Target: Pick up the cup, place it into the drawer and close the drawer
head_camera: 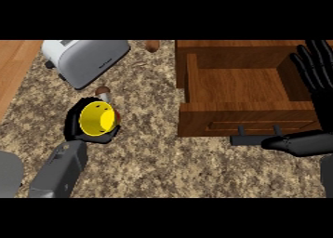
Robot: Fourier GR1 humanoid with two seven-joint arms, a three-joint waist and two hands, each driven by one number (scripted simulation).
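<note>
You have the yellow cup [97, 119] in the left hand [74, 122]: the black fingers curl round its outside, and the cup is tilted so that its open mouth faces up toward your view. It sits left of centre over the speckled stone counter [196, 172], well apart from the drawer, with the grey left forearm [59, 171] running down from it to the lower edge. Whether the cup's base touches the counter, you cannot tell from here. The wooden drawer [246, 88] stands pulled open at upper right, its bare bottom showing, and its dark handle [255, 137] sticks out from the front panel toward you. Your right hand [328, 109] is open at the view's right edge, fingers straight and pointing away from you alongside the drawer's right wall, thumb stretched leftward just below the front panel and near the handle's right end. A grey toaster [87, 59] lies at upper left, beyond the cup. A small brown-capped object [103, 91] sits between the toaster and the cup, just beside the left hand, and another small brown thing [152, 45] rests near the drawer's far left corner.
</note>
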